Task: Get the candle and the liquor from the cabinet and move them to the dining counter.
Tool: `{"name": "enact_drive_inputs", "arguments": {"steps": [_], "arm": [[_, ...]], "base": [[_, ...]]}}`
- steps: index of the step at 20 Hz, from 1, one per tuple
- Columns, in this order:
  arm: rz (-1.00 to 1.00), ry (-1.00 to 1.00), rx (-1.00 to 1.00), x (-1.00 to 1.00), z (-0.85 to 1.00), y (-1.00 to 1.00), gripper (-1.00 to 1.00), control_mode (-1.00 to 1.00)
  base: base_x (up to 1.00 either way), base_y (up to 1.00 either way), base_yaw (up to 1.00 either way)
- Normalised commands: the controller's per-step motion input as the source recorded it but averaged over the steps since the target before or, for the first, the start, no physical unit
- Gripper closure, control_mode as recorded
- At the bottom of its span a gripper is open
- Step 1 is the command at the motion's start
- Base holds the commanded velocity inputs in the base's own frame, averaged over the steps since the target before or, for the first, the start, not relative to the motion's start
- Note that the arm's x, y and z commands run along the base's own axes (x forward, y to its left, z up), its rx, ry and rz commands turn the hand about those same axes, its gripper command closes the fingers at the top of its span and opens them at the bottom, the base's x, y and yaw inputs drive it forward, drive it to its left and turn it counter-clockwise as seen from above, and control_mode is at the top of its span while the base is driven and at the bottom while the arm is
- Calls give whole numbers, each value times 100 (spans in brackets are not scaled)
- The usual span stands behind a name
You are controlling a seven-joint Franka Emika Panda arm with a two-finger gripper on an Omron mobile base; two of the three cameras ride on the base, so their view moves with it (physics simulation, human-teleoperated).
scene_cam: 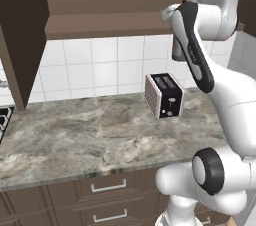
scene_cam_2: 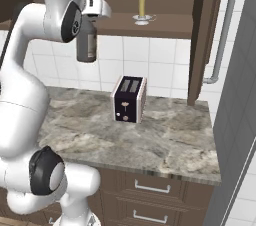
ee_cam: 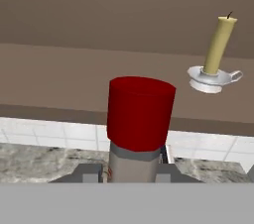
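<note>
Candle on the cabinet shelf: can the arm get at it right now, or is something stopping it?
Probably not yet. The path looks free: the candle stands alone on the open cabinet shelf, door swung aside. But the gripper has its jaws shut on the liquor, so that likely needs setting down first.

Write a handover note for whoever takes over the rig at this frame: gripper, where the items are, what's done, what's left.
Gripper: shut on the liquor, held upright in the air in front of the cabinet, above the worktop.
Candle: upright in its holder on the cabinet shelf, untouched.
Toaster: on the worktop below.
Done: liquor out of the cabinet.
Left: carry it to the dining counter, then come back for the candle.
</note>
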Motion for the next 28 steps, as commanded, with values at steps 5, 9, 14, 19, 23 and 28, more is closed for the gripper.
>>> {"name": "enact_drive_inputs", "arguments": {"steps": [5,9,14,19,23,28], "arm": [[0,-12,0,-100,-52,0,100,-100],[0,-4,0,-100,-29,0,100,-100],[0,0,0,-100,-10,0,100,-100],[0,0,0,-59,0,3,100,-100],[1,3,-1,-1,-4,17,100,-100],[1,7,-2,0,-7,23,100,-100]], "base": [[0,0,0],[0,0,0],[0,0,0],[0,0,0],[0,0,0],[0,0,0]]}}
